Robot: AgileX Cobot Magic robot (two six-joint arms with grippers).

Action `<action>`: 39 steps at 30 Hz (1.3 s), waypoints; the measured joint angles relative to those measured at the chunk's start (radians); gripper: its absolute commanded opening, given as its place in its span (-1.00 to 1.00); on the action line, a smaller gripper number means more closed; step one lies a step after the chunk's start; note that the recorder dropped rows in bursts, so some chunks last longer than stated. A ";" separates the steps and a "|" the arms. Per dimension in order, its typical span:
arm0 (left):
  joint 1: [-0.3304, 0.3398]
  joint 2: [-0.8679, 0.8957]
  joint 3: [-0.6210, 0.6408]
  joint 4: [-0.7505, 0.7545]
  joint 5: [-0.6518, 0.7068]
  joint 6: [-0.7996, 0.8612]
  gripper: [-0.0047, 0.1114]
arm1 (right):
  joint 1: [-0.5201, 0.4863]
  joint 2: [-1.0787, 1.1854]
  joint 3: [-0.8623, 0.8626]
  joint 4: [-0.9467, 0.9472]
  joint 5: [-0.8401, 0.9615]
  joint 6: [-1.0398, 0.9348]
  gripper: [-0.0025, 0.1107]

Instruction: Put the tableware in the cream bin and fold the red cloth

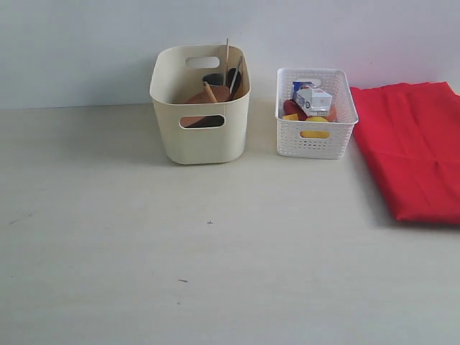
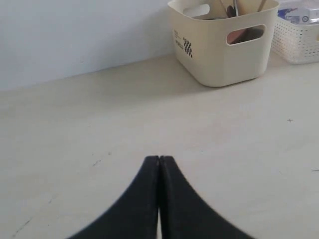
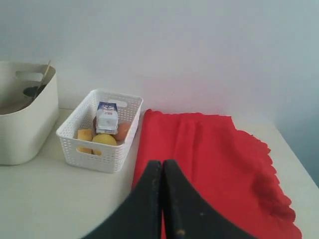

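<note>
Above the pale worktop (image 1: 215, 259), both grippers are pressed shut and empty.
Left gripper (image 2: 159, 159) has its jaws closed together over bare worktop, pinching nothing. Well ahead of it, off toward the right gripper's side, stands the cream bin (image 2: 224, 59), with wooden chopsticks (image 1: 227, 52), a brown wooden plate (image 1: 203, 96) and a dark utensil handle (image 1: 236, 72) showing inside. Right gripper (image 3: 162, 162) is likewise closed on nothing, its tips seen against the near part of the red cloth (image 3: 209, 149), which lies flat ahead of it, scalloped edge on its outer side. Farther ahead, toward the left gripper, sits the white lattice basket (image 3: 99, 144) holding a milk carton (image 3: 106, 117) and yellow and orange food, with the bin to the left of it.
</note>
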 measured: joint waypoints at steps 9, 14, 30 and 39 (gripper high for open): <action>0.000 0.000 0.000 0.000 0.000 0.000 -0.92 | 0.029 -0.150 0.073 0.096 -0.012 0.000 -0.96; 0.000 0.000 0.000 0.002 0.000 0.000 -0.92 | 0.029 -0.213 0.103 0.146 -0.015 0.000 -0.96; 0.000 0.000 0.000 0.002 0.000 0.000 -0.92 | 0.029 -0.223 0.107 0.167 -0.020 -0.002 -0.96; 0.000 0.000 0.000 0.473 -0.101 -0.693 -0.92 | 0.029 -0.223 0.107 0.167 -0.020 -0.002 -0.96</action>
